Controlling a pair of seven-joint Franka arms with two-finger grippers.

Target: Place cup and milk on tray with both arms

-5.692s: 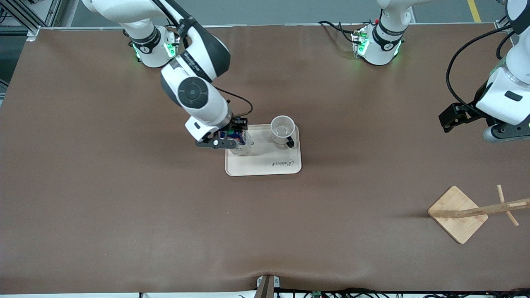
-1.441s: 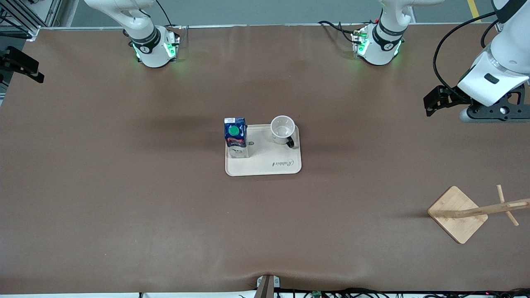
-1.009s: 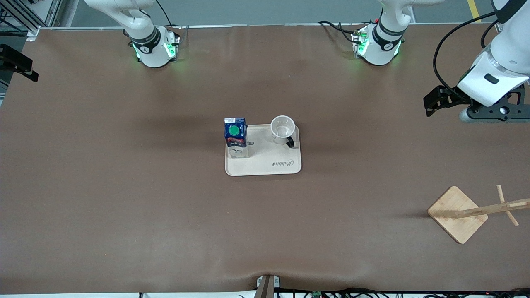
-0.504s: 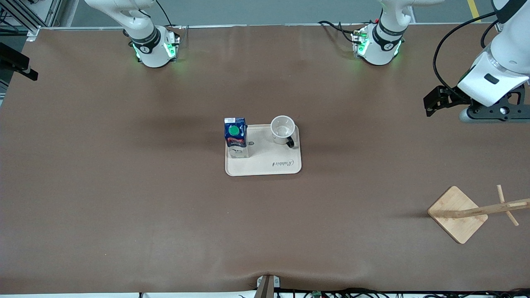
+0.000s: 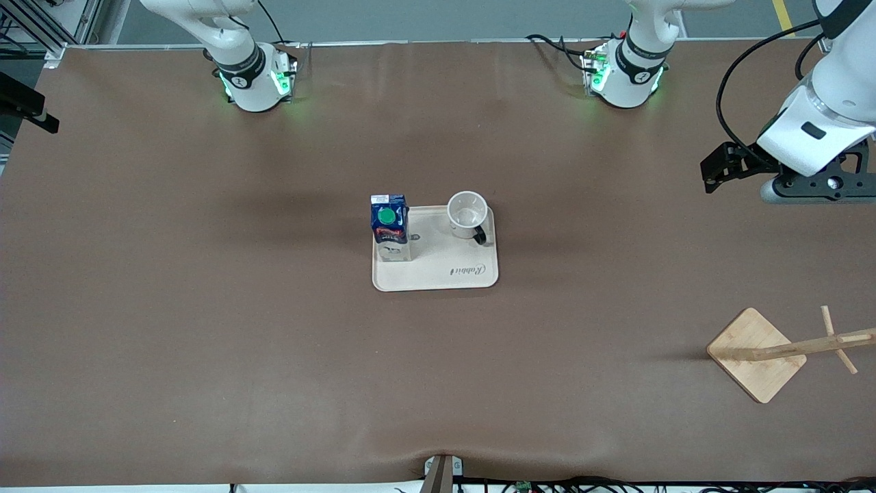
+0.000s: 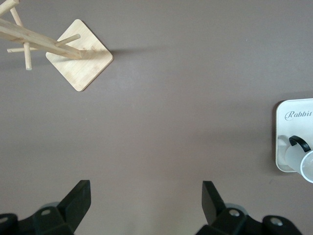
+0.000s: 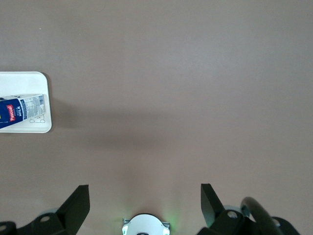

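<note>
Looks basically done to me: the milk and the cup both stand on the tray mid-table. The left gripper and right gripper hang wide open and empty (each over bare table at its own end).

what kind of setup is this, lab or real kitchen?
Looks like a robotics lab bench, not a kitchen: two arm bases bolted along a brown-covered table, loose cabling at its edges, and staged props only: a tray with milk and cup, plus a wooden stand.
</note>
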